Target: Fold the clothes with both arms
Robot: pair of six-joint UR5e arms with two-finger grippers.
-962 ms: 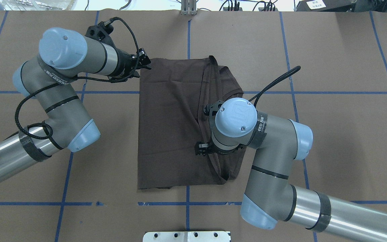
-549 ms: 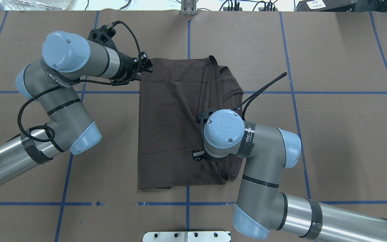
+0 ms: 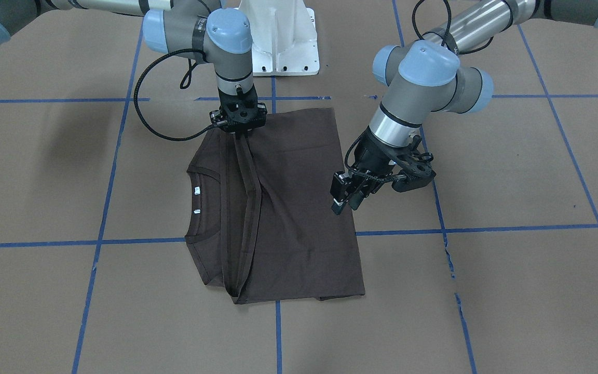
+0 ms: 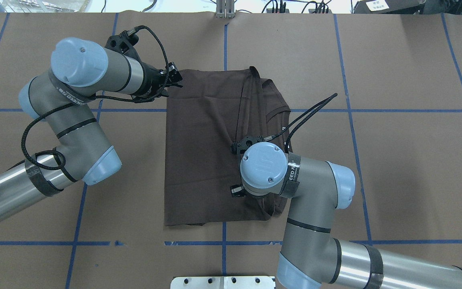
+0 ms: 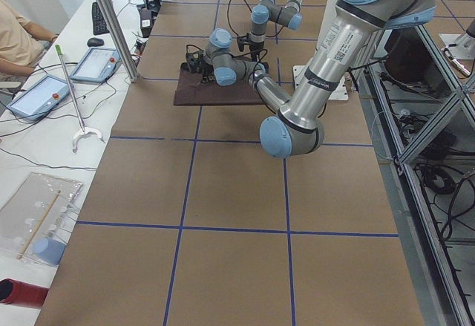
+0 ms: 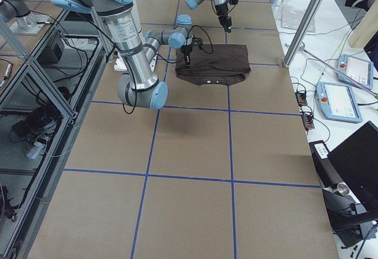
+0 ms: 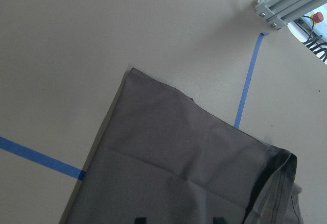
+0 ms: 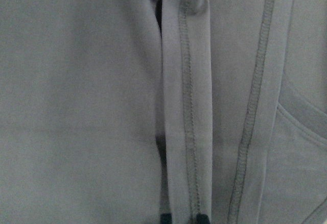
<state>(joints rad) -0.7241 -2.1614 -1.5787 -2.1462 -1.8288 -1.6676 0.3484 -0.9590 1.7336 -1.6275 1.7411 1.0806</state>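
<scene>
Front view: the T-shirt (image 3: pixel 299 208) lies half-folded on the tabletop (image 3: pixel 486 259); the right hand (image 3: pixel 239 134) is closing on its doubled hem.
Overhead view: the left hand (image 4: pixel 175 78) is nearest the shirt's far left corner.
Left wrist view: the fingertips (image 7: pixel 139 220) are spread and hold nothing.

Overhead and front cameras face each other, sharing the T-shirt (image 4: pixel 203 152); wrist cameras seemingly closest.

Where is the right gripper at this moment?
Front-facing view, left side: the right gripper points down onto the T-shirt at its folded hem, near the edge closest to the white pedestal.
</scene>
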